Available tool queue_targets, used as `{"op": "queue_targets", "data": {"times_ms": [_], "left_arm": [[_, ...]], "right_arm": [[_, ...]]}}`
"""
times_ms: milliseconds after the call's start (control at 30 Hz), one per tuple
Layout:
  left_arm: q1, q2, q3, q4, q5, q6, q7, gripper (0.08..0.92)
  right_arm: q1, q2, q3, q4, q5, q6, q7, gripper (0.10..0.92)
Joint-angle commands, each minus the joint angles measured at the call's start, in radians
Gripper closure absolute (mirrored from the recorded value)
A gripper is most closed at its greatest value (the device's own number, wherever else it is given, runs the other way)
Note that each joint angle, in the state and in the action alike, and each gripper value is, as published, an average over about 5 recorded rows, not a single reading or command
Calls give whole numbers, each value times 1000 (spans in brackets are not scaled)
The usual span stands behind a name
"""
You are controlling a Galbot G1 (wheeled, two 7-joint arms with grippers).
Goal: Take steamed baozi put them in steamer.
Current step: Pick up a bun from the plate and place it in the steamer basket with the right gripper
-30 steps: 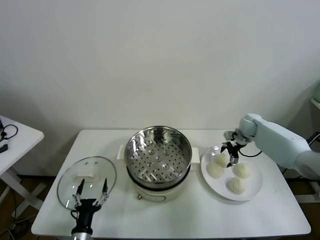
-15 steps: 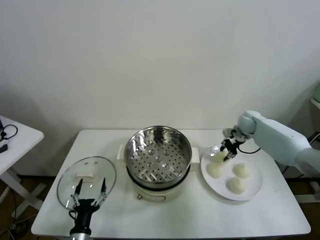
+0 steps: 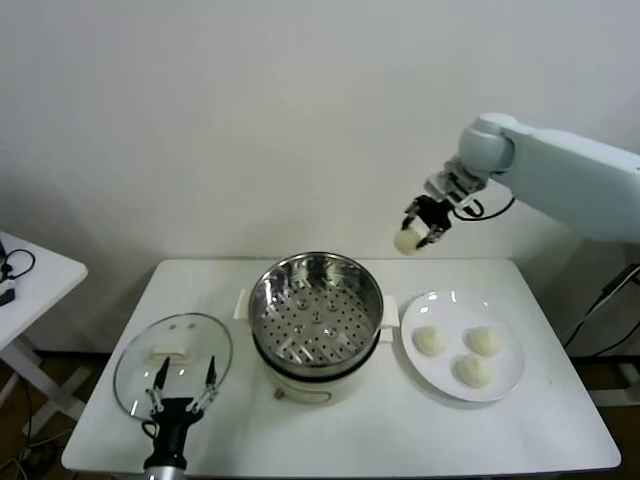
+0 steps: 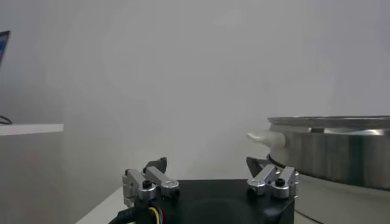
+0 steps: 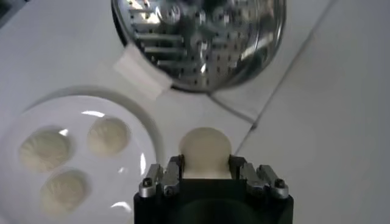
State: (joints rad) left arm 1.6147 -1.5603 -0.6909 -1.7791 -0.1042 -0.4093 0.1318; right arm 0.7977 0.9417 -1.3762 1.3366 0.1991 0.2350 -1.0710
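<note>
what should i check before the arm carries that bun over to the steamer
1. Right tool shut on the baozi: ok, bun sits between both fingers in the right wrist view.
2. Bun lifted clear of the plate: ok.
3. Steamer open, perforated tray bare: ok.
4. Glass lid out of the path, on the table left of the steamer: ok.
5. Left tool away from the steamer, open over the lid: ok.
6. Grip firmness: cannot tell.
</note>
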Motion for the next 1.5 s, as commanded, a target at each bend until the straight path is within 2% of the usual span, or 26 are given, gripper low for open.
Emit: {"op": "queue_targets", "data": {"times_ms": [33,200,433,767,967,1133,1267,1400,1500], "left_arm": [[4,0,-3,4,3,-9,-2,177],[6,1,-5,5,1,-13,-2,177],[8,1,-7,14,8,-14,-1,177],[1,0,-10,34,12,-12,-1,177],[-5,0,-14,39,9,-10,-1,177],[-5,-1,-14,38,6,-10,-1,177],[-3,-1,-15,31,6,-9,-1,177],[1,-1,-17,24,7,-8,-1,177],[3,-2,-16,18,8,-8,-2,177]], "right_arm": [[44,75,-17,277,-198,125,141,508],[-117,143,29,113,-399,203,207,499],[-313,201,105,-50,-530,264,245,491],[-422,274,183,-195,-642,300,301,482],[-433,304,189,-246,-636,318,297,468],[-413,311,166,-256,-562,320,259,400],[-362,287,128,-232,-425,295,197,319],[-220,208,36,-176,-114,197,121,226],[-71,132,-59,-158,149,122,66,206]]}}
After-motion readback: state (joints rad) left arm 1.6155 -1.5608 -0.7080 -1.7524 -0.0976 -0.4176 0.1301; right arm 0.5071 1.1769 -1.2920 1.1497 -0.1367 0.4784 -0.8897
